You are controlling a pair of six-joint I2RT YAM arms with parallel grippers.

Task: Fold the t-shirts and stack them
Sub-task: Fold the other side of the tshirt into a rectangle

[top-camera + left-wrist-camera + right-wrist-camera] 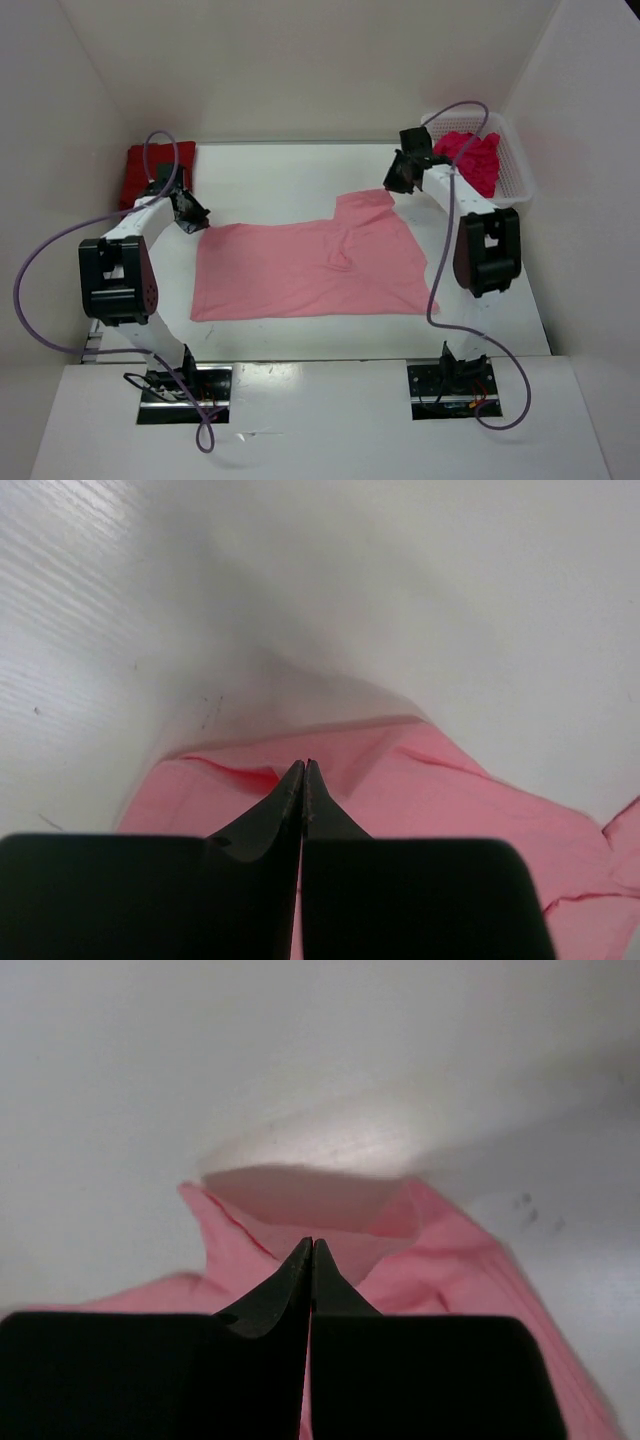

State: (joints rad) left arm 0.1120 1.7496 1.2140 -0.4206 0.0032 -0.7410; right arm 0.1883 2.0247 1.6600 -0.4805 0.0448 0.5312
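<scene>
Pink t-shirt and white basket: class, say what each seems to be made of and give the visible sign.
The pink t-shirt: soft matte cloth, probably a cotton knit; it lies limp, with wrinkles and a turned-over edge. The white basket: seemingly rigid moulded plastic, slightly glossy; its open lattice walls hold their shape.

The left white-link arm [140,218] and right white-link arm [460,195] carry black joint housings [118,280]; a lavender cable [17,288] loops off each; tapered matte-black fingers [280,805] tip both

White table [270,170]: pink shirt [300,275], dark-red shirt [140,172], basket [516,172].
</scene>
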